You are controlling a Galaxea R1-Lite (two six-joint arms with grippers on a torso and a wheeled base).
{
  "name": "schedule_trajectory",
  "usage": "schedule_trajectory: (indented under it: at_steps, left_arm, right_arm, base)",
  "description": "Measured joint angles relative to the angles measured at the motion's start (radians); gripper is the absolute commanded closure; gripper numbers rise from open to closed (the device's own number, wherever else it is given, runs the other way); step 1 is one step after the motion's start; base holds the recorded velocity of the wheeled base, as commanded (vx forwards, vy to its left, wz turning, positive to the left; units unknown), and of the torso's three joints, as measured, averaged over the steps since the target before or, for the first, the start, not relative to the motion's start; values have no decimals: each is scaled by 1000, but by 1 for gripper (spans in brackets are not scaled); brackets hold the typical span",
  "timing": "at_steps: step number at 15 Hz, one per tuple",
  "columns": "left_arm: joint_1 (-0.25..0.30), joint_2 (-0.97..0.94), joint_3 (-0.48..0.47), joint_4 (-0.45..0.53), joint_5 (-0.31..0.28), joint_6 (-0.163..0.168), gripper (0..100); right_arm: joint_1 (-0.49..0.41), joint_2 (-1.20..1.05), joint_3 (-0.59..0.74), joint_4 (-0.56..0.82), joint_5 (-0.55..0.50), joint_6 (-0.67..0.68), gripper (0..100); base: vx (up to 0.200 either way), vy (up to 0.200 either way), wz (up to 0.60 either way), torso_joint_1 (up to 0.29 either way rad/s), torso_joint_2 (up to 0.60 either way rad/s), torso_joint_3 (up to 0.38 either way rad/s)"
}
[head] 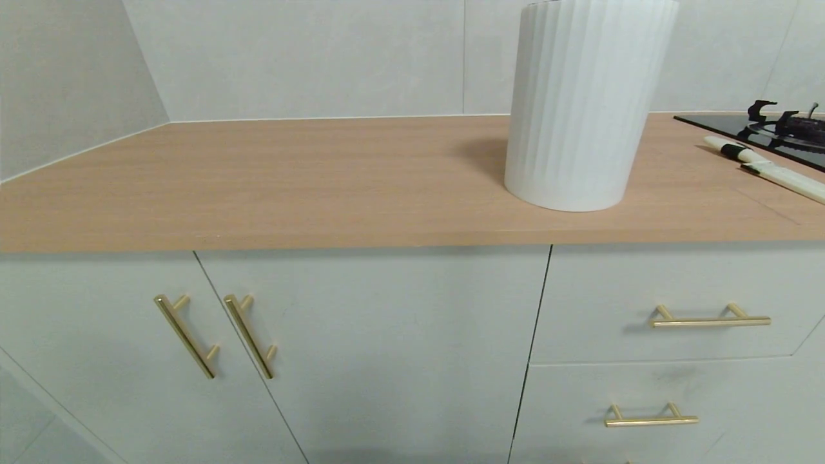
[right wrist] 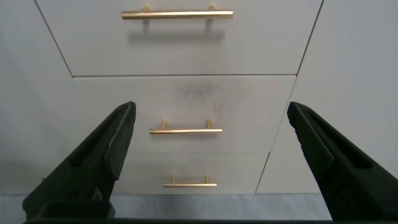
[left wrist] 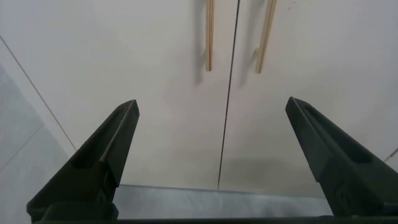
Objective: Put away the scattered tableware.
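Left gripper (left wrist: 211, 101), right gripper (right wrist: 211, 105): spread, empty

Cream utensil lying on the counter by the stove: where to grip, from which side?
Top-down with the right gripper, I'd say. The utensil lies flat on the counter, slanting from the back toward the right, so a side approach has nothing to close on. Close across its narrow width beside the black band, jaws crosswise to its length.
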Motion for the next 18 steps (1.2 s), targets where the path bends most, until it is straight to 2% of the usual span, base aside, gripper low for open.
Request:
schedule_trajectory:
  at_steps: [10, 18]
  left_arm:
    - [0, 0, 0, 0, 0, 0, 0]
    - [0, 0, 0, 0, 0, -1, 0]
  right_arm:
    - [0, 0, 0, 0, 0, -2, 0]
    - [0, 0, 0, 0, 0, -2, 0]
  base:
    - [0, -200, 0, 5, 3, 4]
    - [0, 0, 0, 0, 0, 0]
